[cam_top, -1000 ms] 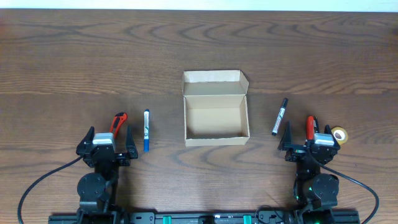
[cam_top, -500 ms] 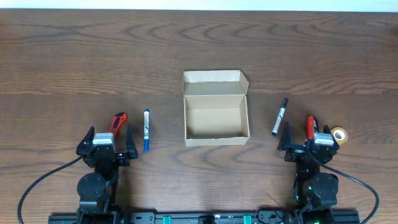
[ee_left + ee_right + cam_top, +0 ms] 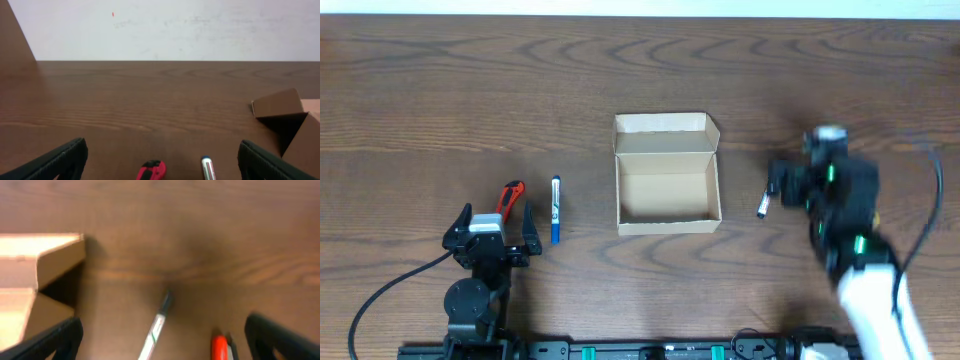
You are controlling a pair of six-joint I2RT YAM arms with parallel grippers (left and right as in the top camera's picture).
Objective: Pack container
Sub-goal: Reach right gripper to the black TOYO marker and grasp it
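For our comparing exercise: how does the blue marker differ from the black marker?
The blue marker lies left of the box, straight; the black marker lies right of it, slanted. The blue marker is fully visible; the right arm covers part of the black marker. Both rest on the table, outside the box.

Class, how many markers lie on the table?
2. Blue marker left of the box; black marker right of it, partly under the right arm, which may hide more.
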